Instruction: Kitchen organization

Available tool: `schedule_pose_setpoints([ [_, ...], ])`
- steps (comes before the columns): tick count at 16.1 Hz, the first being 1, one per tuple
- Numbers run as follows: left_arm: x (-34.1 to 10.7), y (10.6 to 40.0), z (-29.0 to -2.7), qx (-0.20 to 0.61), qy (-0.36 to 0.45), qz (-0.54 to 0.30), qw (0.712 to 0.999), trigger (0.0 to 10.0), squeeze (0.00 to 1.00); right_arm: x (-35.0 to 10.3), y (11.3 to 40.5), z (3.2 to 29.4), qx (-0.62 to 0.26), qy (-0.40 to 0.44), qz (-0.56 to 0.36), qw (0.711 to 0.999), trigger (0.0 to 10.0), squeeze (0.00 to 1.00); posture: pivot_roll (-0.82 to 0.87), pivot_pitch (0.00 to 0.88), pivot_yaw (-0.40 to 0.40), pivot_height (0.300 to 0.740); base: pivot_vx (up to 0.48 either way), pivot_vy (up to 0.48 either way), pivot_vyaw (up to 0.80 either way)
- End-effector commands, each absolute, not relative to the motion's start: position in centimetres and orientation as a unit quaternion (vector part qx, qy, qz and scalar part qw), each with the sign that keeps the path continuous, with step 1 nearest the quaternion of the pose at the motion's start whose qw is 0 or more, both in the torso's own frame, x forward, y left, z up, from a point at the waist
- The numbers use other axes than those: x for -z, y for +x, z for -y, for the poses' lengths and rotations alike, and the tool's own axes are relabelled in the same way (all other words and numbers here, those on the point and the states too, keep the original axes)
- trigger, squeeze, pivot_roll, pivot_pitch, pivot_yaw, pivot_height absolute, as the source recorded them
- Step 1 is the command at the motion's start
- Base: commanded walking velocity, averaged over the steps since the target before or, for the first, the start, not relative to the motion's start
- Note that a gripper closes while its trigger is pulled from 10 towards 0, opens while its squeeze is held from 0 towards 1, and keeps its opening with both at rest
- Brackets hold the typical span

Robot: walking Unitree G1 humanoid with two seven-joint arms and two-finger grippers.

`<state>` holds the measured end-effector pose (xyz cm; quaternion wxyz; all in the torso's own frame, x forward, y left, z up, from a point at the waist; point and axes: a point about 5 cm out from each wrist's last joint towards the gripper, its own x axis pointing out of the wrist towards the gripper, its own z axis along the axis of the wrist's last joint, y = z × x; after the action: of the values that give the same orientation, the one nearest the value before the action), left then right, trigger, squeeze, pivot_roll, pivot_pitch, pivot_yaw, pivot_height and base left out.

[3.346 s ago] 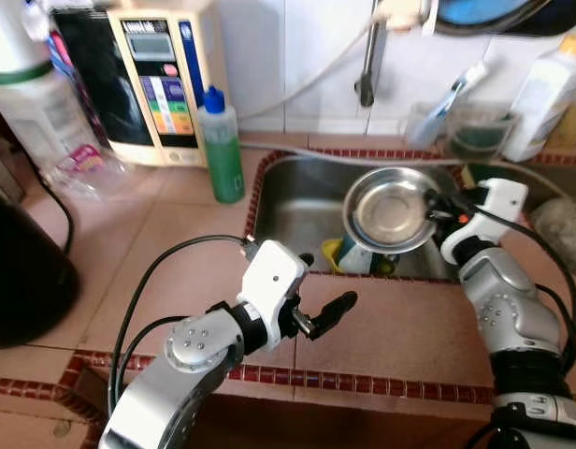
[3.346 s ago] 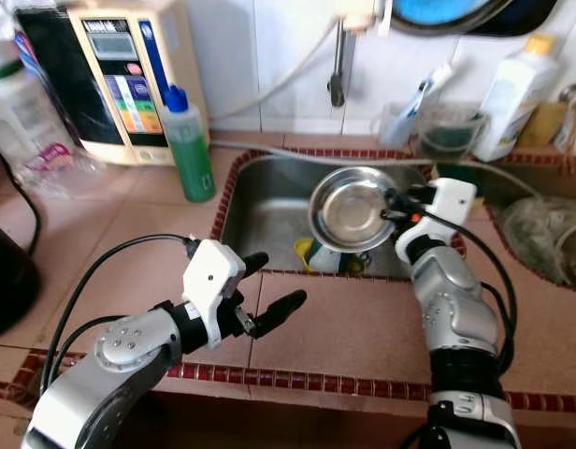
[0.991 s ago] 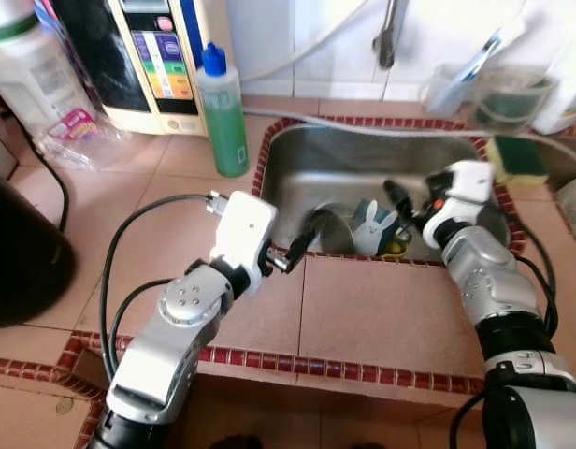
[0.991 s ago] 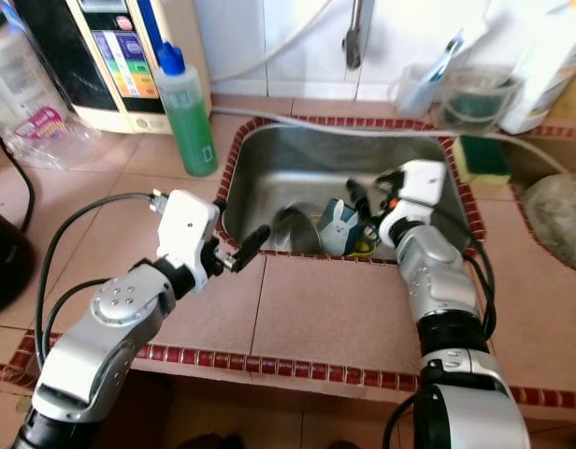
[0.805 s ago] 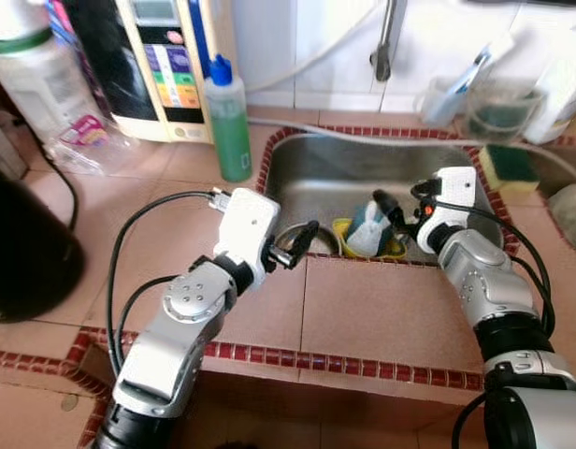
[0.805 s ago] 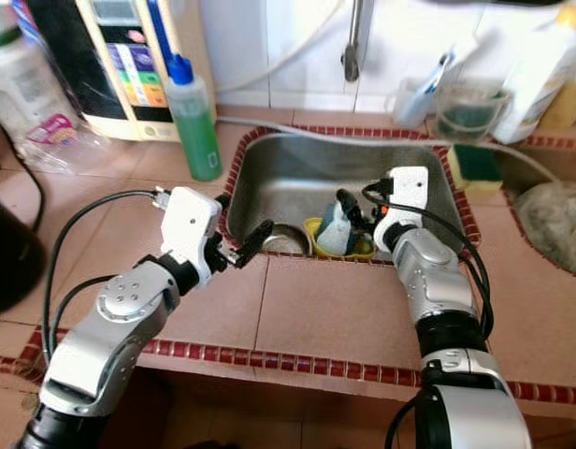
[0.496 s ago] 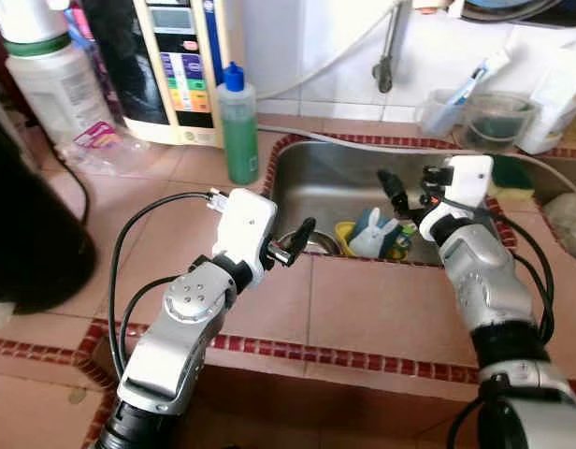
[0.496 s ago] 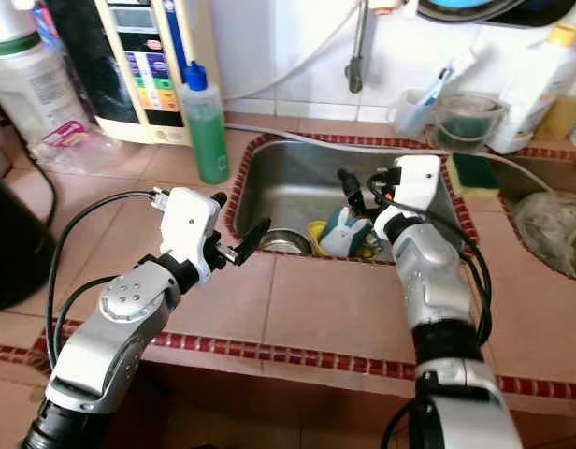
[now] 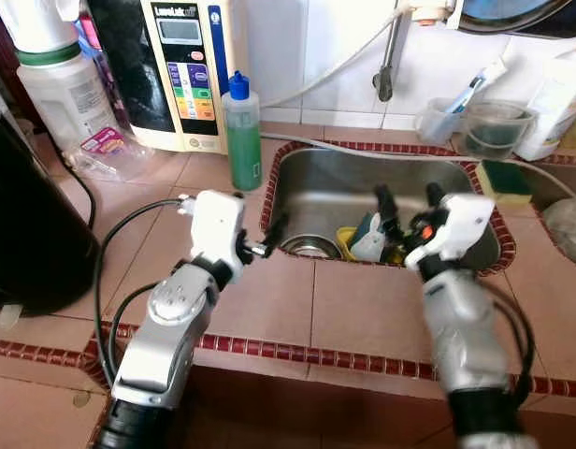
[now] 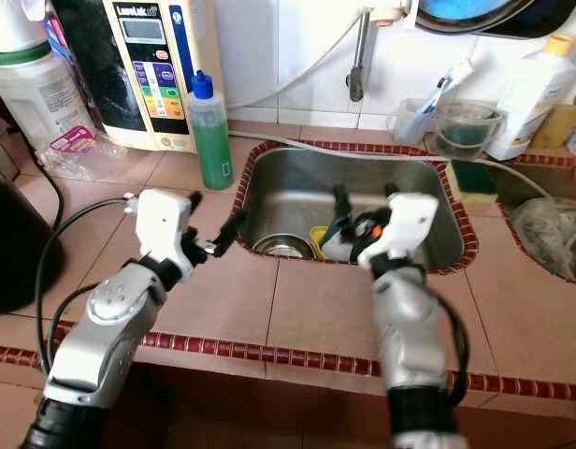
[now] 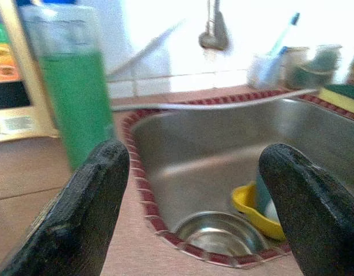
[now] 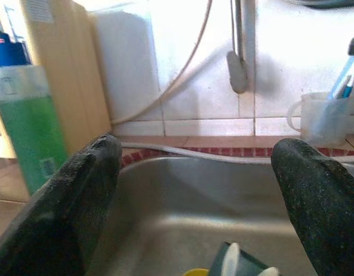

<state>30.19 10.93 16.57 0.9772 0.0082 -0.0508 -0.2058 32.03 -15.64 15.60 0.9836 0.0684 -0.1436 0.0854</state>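
Since a few seconds ago our right gripper (image 10: 363, 210) has let go of the steel bowl (image 10: 283, 247), which now rests in the sink (image 10: 438, 245) beside the yellow dish (image 11: 254, 213). Both grippers hover spread wide and empty, our left gripper (image 10: 213, 238) near the bowl's left. For the next item we should descend squarely.
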Motion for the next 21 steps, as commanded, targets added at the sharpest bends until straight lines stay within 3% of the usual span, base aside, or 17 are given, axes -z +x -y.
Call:
schedule_pose_setpoints([
  [1,-16.3,30.3,-11.8,0.176,-0.002,0.059,0.983,10.0,0.00,-16.1,31.6,15.1,-0.087,0.059,0.160,0.981,10.0,0.00,-0.08,0.014,0.049,0.740,0.000,0.000,0.00],
  [4,-15.4,29.1,-11.5,0.199,0.057,0.091,0.974,10.0,0.00,-14.9,30.3,13.9,-0.087,0.046,0.155,0.983,10.0,0.00,-0.08,0.007,0.047,0.740,0.000,0.000,0.00],
  [8,-14.8,28.3,-11.7,0.193,0.027,0.093,0.976,10.0,0.00,-13.4,29.2,13.7,-0.090,0.044,0.128,0.987,10.0,0.00,-0.07,0.000,0.034,0.740,0.000,0.000,0.00],
  [10,-14.3,28.2,-12.3,0.170,-0.008,0.098,0.981,10.0,0.00,-13.2,28.8,13.4,-0.098,0.032,0.122,0.987,10.0,0.00,-0.07,0.000,0.023,0.740,0.000,-0.480,0.00],
  [21,-13.9,28.4,-12.1,0.171,-0.006,0.114,0.979,10.0,0.00,-13.0,28.8,13.4,-0.120,-0.003,0.117,0.986,10.0,0.00,-0.08,0.000,-0.004,0.740,0.000,-0.480,0.00],
])
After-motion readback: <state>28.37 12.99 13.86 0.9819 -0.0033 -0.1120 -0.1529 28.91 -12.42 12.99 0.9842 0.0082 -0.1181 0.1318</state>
